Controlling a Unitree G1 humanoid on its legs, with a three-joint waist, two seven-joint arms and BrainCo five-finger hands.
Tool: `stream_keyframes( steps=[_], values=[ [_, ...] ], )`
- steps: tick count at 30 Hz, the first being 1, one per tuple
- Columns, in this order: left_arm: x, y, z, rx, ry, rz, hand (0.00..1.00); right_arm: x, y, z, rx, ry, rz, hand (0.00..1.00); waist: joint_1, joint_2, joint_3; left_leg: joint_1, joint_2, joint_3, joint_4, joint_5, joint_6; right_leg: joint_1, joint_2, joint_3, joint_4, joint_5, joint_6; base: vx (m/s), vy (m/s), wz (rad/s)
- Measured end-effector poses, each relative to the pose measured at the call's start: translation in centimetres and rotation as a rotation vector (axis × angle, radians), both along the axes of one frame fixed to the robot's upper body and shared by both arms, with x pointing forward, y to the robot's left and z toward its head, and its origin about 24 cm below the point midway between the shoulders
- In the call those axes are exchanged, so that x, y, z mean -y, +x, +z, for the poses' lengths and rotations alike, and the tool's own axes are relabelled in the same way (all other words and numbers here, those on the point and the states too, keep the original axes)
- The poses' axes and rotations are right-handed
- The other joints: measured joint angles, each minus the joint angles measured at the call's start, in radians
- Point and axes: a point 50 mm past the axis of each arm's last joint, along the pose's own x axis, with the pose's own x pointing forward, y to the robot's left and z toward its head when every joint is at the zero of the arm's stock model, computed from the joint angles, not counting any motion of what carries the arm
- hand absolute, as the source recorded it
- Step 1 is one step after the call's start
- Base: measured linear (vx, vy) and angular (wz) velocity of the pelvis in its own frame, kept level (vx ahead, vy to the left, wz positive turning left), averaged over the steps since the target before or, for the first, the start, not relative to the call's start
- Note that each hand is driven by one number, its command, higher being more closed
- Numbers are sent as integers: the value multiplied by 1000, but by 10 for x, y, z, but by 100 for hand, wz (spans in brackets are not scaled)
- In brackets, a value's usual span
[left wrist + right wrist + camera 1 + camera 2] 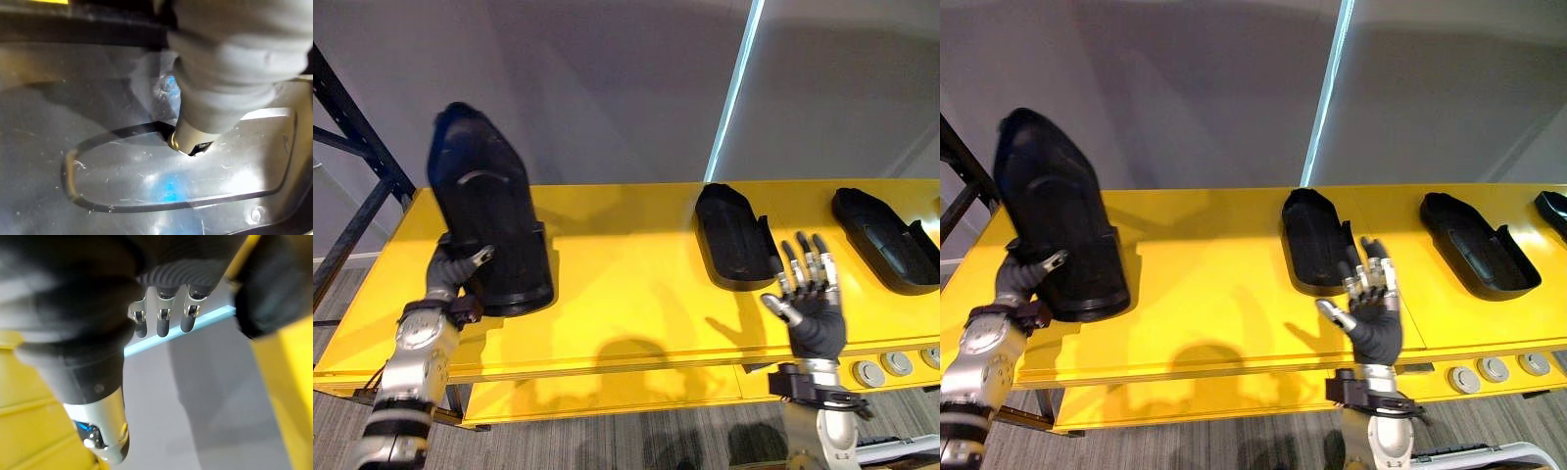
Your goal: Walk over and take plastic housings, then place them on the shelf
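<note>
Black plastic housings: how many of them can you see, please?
4: tilted housing in the left hand; middle housing by the right hand; right housing; edge housing cut off far right. More may lie off-frame.

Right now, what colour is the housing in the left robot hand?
Plain black; the moulded plastic housing shows best in the left eye view.

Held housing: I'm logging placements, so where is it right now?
In the left eye view the held housing is upright at the left end of the yellow shelf, gripped by the left robot hand, well left of the middle housing.
</note>
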Motion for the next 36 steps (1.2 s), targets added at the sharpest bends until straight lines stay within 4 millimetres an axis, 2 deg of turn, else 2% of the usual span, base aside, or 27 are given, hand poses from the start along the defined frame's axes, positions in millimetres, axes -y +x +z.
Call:
stream_keyframes(
  steps=[4, 8, 11, 14, 18, 22, 24, 25, 30, 36],
  values=[
    [-1, 16, 9, -30, 18, -33, 100, -15, -2, -7, -34, -11, 96, 0, -11, 3, 6, -26, -2, 22, 0, 3, 1, -37, 0, 23, -3, 9, 0, -27, 5, -16],
    [-8, 31, 13, -73, 44, 15, 100, -28, -3, -8, -44, 21, 177, 0, -21, 2, 26, -51, -2, 36, -6, 16, -6, -66, 2, 42, -20, 29, -5, -25, -16, -11],
    [-16, 32, 9, -115, 76, 62, 100, -34, -3, -10, -54, 29, 205, 0, -32, 1, 39, -68, 1, 43, -15, 28, -7, -89, 6, 44, -20, 35, -11, -52, -35, -4],
    [-20, 38, 18, -113, 134, 87, 100, -36, -4, -10, -56, 32, 217, 0, -32, -1, 55, -79, 4, 43, -16, 37, -8, -100, 10, 44, -20, 42, -18, -50, -38, 1],
    [-27, 39, 20, -137, 188, 124, 100, -40, -6, -11, -62, 36, 237, 0, -34, -3, 62, -78, 10, 44, -16, 43, -9, -100, 15, 47, -20, 48, -24, -67, -31, -3],
    [-36, 35, 19, -167, 260, 159, 100, -40, -8, -14, -74, 33, 249, 0, -30, -7, 65, -77, 16, 46, -16, 48, -10, -100, 21, 50, -21, 54, -29, -86, -36, -4],
    [-45, 30, 16, -188, 278, 188, 100, -41, -11, -17, -86, 36, 257, 0, -15, -10, 67, -66, 22, 57, -21, 50, -13, -100, 30, 66, -21, 59, -33, -89, -49, -17],
    [-47, 28, 15, -193, 281, 197, 0, -41, -11, -17, -89, 35, 260, 0, -14, -10, 67, -65, 23, 59, -23, 51, -14, -100, 31, 67, -21, 60, -34, -85, -52, -13],
    [-57, 21, 11, -215, 316, 234, 0, -41, -16, -22, -112, 29, 280, 0, -13, -10, 67, -61, 29, 59, -31, 60, -18, -99, 38, 66, -21, 63, -37, -38, -25, -1],
    [-66, 14, 7, -216, 279, 286, 0, -42, -16, -24, -123, 25, 300, 0, -17, -9, 68, -49, 30, 58, -35, 62, -18, -88, 39, 65, -22, 64, -37, 0, 0, 0]
  ],
)
